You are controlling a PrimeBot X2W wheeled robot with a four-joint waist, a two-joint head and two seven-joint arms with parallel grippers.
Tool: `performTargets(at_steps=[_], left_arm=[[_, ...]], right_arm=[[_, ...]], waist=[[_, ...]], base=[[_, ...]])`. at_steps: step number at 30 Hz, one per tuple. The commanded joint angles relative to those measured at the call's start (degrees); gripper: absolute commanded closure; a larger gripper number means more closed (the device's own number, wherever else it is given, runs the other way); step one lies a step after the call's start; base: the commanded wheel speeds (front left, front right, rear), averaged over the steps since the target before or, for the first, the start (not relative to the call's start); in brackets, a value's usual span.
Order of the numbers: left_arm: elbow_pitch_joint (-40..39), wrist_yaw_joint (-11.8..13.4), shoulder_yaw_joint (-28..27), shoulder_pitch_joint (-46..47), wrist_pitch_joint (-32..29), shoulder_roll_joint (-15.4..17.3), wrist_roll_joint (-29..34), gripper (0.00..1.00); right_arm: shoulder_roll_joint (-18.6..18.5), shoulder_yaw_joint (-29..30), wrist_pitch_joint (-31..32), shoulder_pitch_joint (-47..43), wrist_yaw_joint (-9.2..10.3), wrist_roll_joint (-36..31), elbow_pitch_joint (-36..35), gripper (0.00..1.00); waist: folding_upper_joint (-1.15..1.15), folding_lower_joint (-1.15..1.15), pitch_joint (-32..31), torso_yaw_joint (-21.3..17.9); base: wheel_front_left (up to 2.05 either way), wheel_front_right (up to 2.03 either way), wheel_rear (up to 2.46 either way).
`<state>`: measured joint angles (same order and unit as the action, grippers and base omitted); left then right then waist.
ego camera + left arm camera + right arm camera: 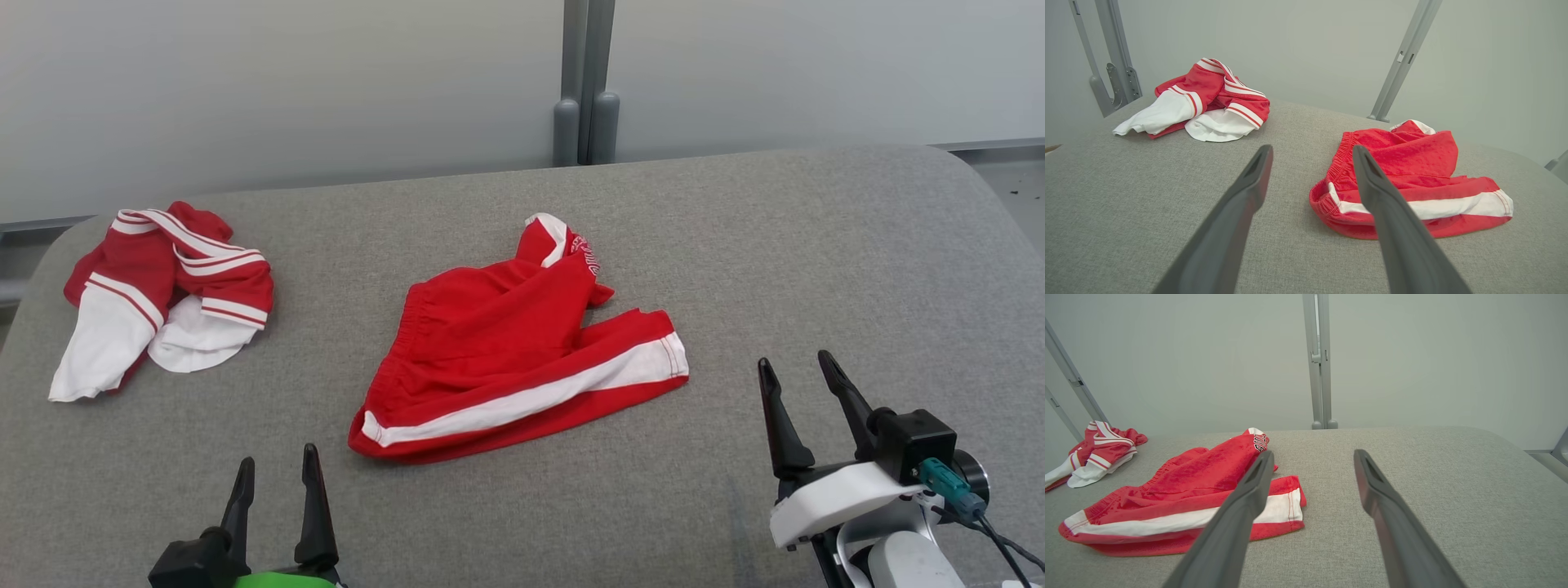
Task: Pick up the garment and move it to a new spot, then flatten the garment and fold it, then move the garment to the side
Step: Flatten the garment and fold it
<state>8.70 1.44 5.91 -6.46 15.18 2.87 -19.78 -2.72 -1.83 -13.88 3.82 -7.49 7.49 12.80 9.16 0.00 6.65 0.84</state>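
The left gripper [277, 455] has its jaws spread wide with nothing between them. It hangs over the near edge of the table [816, 269], tips pointing away from the robot, just to the near left of the garment and not touching it. The right gripper [793, 359] is also wide apart and empty, its tips pointing away and leaning slightly left. It sits to the right of the garment and clear of it.

Between the two and a little farther out, the red shorts [506, 351] lie about mid-table on the grey fabric top. Their long axis runs across the robot's front from left to right, slanted so the right end sits farther from the robot than the left. The gathered elastic waistband faces the robot's left and the leg openings point right. The near leg lies flat, with a broad white stripe running along it to the hem at the right end. The other leg is bunched and folded toward the far side, its white-edged hem raised, with lettering too small to read.

Well apart, near the table's far left corner, a second red-and-white garment [163, 294] lies crumpled in a heap. Behind the far edge, a grey post [584, 82] rises against a pale wall.
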Motion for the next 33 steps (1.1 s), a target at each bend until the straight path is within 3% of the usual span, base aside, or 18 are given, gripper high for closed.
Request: performTargets(at_steps=[1,14,25,33], left_arm=[[-0.1,-0.3,-0.1,0.2,0.0,0.3,0.6,0.00],[2.4,-1.8,2.3,2.4,-2.9,1.0,0.9,0.00],[7.9,-5.1,6.9,12.1,-16.1,4.9,2.8,0.00],[15.1,-7.0,8.7,20.4,-24.7,5.0,0.2,0.00]], right_arm=[[-0.1,-0.1,0.0,-0.1,0.00,0.6,-0.2,0.00],[-0.1,-0.2,0.0,0.0,0.00,0.3,-0.2,0.00],[-0.1,-0.8,0.2,1.1,0.00,0.3,0.0,0.00],[-0.1,-1.5,0.0,2.5,0.00,0.4,0.2,0.00]], waist=[[0.00,0.00,0.0,-0.1],[0.00,0.00,1.1,0.0],[0.00,0.00,3.1,0.4],[0.00,0.00,5.3,0.5]], base=[[0.00,0.00,0.00],[0.00,0.00,0.00],[0.00,0.00,0.00],[0.00,0.00,0.00]])
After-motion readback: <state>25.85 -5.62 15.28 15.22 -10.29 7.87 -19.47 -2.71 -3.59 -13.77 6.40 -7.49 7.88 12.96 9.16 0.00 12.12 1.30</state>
